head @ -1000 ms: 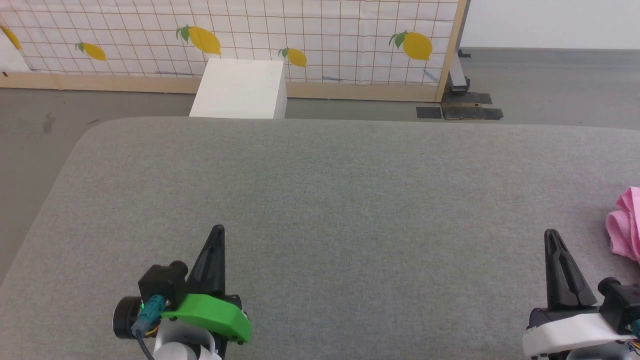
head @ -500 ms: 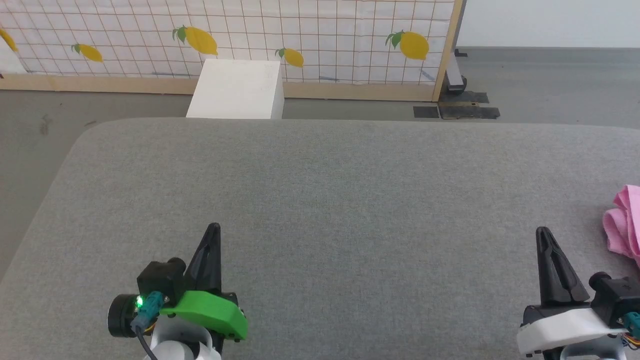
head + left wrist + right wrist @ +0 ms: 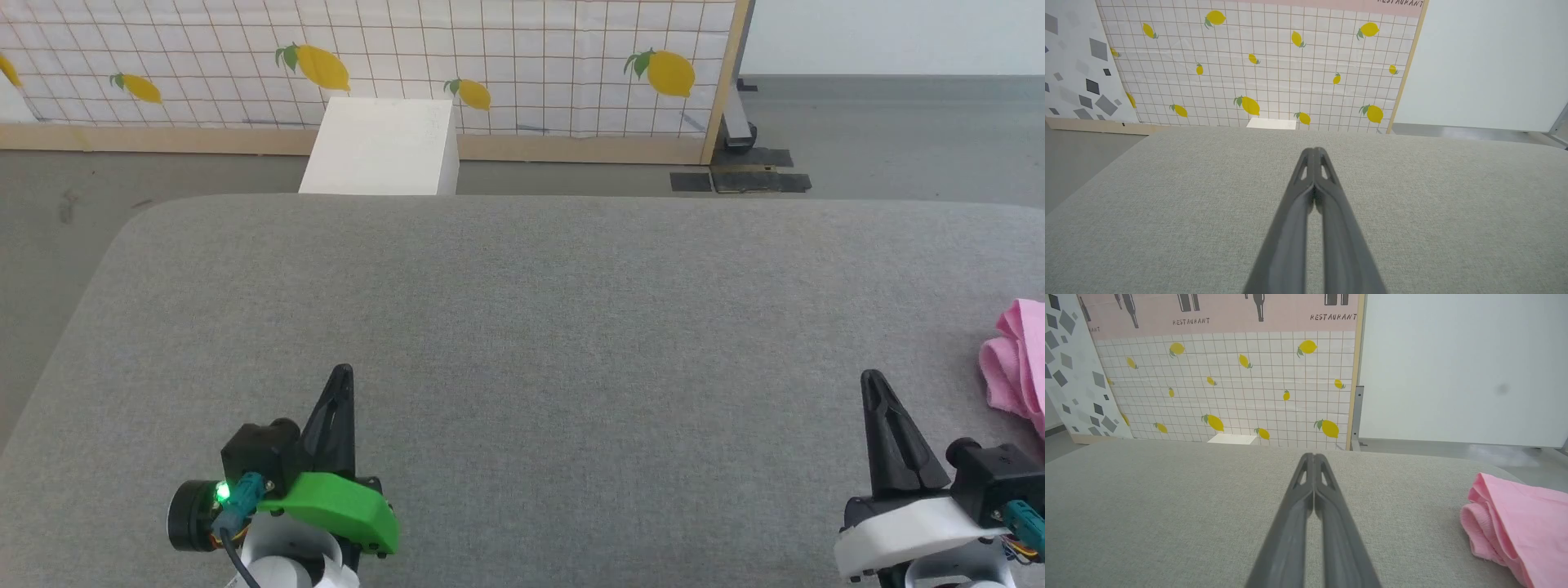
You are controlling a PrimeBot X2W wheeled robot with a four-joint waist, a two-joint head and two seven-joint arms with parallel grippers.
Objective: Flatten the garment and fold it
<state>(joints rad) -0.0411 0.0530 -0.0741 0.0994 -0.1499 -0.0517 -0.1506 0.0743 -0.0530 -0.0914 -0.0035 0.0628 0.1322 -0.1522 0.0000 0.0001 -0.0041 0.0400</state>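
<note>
The pink garment (image 3: 1016, 359) lies bunched at the right edge of the grey padded surface (image 3: 555, 327), cut off by the head view's border. The right wrist view has the garment (image 3: 1519, 522) at its lower right, folded over itself. My right gripper (image 3: 872, 377) is shut and empty, to the left of the garment and apart from it; its fingers (image 3: 1312, 486) meet at the tip. My left gripper (image 3: 343, 371) is also shut and empty at the lower left, its tips (image 3: 1314, 152) pressed together above bare fabric.
A white box (image 3: 380, 147) stands on the floor just beyond the surface's far edge. Behind it runs a lemon-print tiled panel (image 3: 490, 57) in a wooden frame. The surface's left corner (image 3: 131, 237) is rounded, with grey floor beyond.
The whole head view has shifted slightly left, so the camera has moved. Both grippers stay shut, and the garment lies as before.
</note>
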